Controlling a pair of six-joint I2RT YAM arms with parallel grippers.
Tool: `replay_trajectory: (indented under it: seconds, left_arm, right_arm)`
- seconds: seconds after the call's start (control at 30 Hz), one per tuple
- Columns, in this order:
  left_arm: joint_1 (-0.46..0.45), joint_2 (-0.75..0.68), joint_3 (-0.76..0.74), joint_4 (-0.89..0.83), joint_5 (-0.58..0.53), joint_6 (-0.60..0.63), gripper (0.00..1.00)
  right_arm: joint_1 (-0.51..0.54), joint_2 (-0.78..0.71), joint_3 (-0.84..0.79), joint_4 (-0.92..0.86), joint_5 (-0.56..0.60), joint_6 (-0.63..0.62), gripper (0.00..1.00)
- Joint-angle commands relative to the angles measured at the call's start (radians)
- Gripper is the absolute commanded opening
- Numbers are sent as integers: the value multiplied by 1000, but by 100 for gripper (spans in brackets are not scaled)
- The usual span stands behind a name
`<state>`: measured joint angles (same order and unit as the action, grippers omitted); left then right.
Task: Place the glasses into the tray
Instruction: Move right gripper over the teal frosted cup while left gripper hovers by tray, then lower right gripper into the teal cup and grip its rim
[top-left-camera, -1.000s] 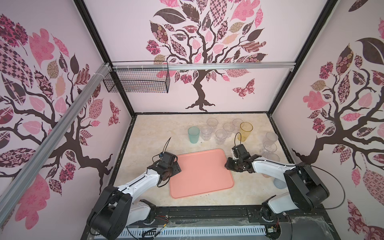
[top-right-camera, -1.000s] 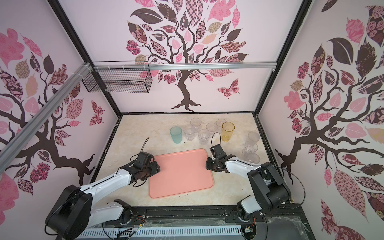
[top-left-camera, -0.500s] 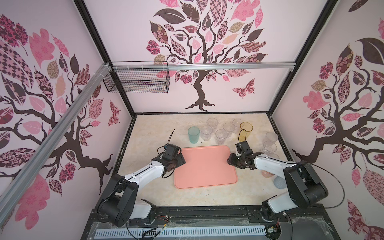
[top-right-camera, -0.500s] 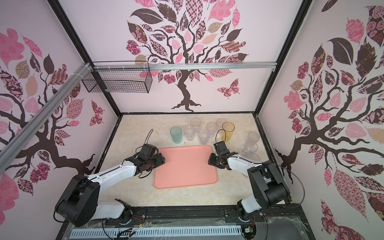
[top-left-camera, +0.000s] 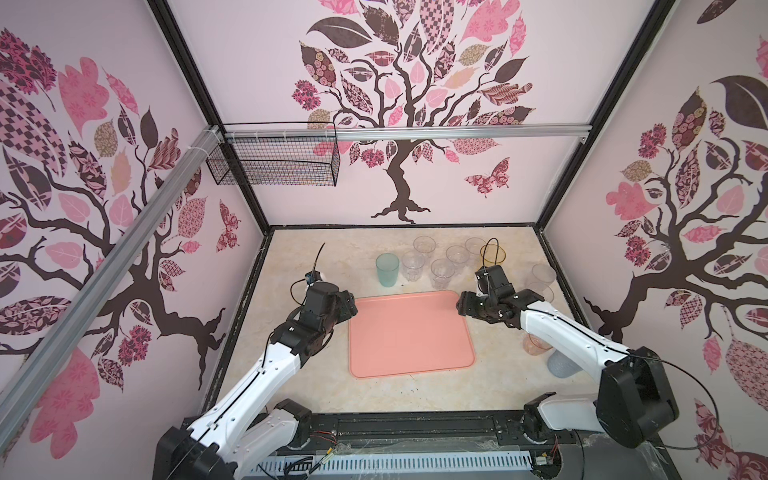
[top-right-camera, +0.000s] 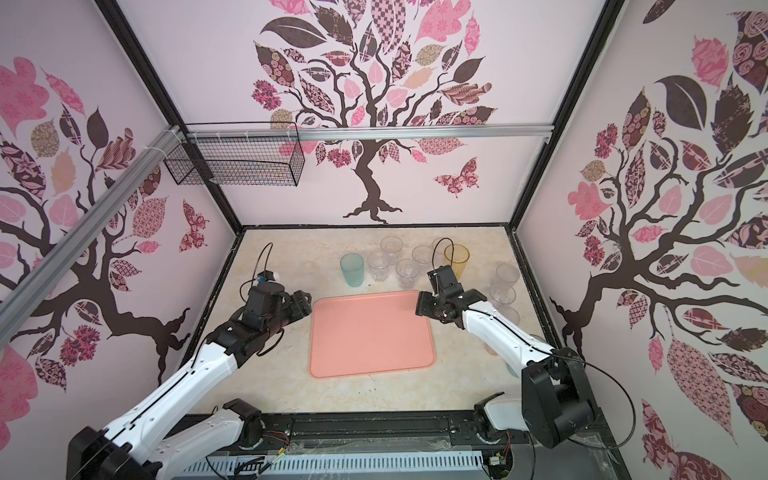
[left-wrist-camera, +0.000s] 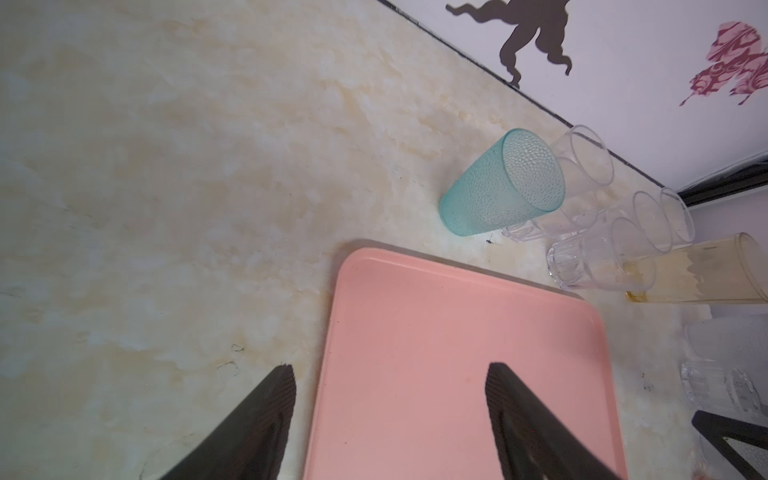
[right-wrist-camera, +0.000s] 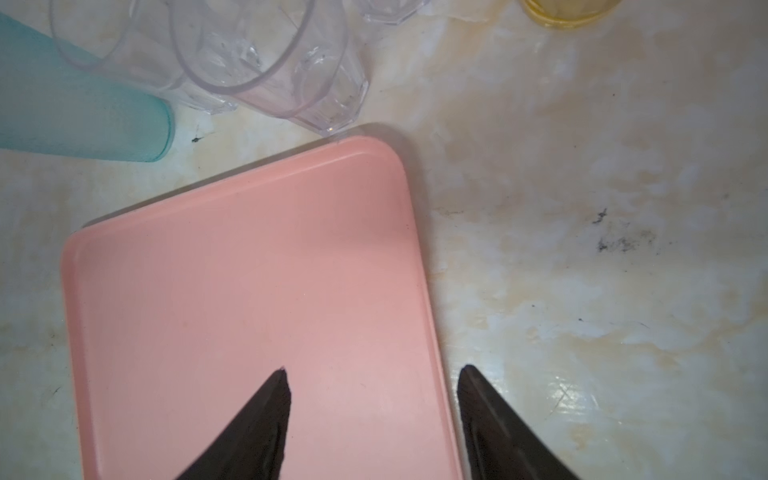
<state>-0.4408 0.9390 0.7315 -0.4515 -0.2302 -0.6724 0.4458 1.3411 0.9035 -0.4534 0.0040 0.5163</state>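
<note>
Our left fingers (top-left-camera: 348, 306) and right fingers (top-left-camera: 464, 308) hang parted and empty over the tray's (top-left-camera: 409, 336) side edges. The glasses (top-left-camera: 457, 254) stand upright on the desk (top-left-camera: 299, 266) beyond its far edge. The clear glass (top-left-camera: 441, 272) by its far right corner is nearest our right fingers.

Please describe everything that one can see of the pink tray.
The tray is a salmon-pink rectangle with rounded corners and a low raised rim, seemingly plastic. It is empty and lies flat on the marbled table, with glasses beyond its far edge. The open left gripper and right gripper each hover above a side edge, clear of the tray.
</note>
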Motion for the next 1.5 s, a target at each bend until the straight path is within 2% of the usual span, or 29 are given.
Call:
replay_trajectory:
  seconds: [0.0,0.17,0.33,0.47,0.57,0.67,0.8,0.9,1.0,1.03,1.07,1.17,1.27,1.33,1.4,1.47]
  left_arm:
    - [-1,-50,-12,-82,-93,87,77]
    - [-7,-75,8,-204,-72,77,76]
    - [-38,-117,-51,-169,-85,-15,74]
    - [-63,-4,8,-97,-66,-29,73]
    - [-122,115,127,-175,-129,20,74]
    - [-184,170,145,-186,-159,58,75]
    - [-240,169,36,-15,-178,64,74]
    - [-258,198,-12,150,-181,141,74]
    - [-255,255,24,196,-205,236,77]
    - [-240,272,27,221,-166,268,77]
    - [-209,285,25,248,-78,282,76]
    - [-135,297,26,267,27,216,75]
    - [-90,275,23,256,20,210,76]
    - [-47,254,19,238,49,211,76]
    - [-5,237,5,238,125,217,75]
    - [7,232,-3,240,178,221,74]
  right_arm:
    - [108,33,77,-85,108,-38,68]
    - [213,113,151,-57,122,-38,68]
    - [270,152,201,-43,198,-50,66]
    - [273,153,212,-6,238,-46,61]
    - [274,174,244,10,222,-60,58]
    - [272,205,279,15,214,-63,56]
    - [273,250,319,49,210,-60,55]
    - [273,315,409,50,206,-56,53]
    - [273,412,534,40,163,-52,52]
    - [273,451,587,27,151,-53,53]
    - [273,487,641,5,148,-58,54]
    - [274,560,748,-22,152,-75,54]
    - [272,634,831,-40,174,-93,53]
    - [271,687,896,-74,210,-96,50]
    - [272,715,924,-69,225,-98,45]
    - [272,741,951,-67,245,-96,43]
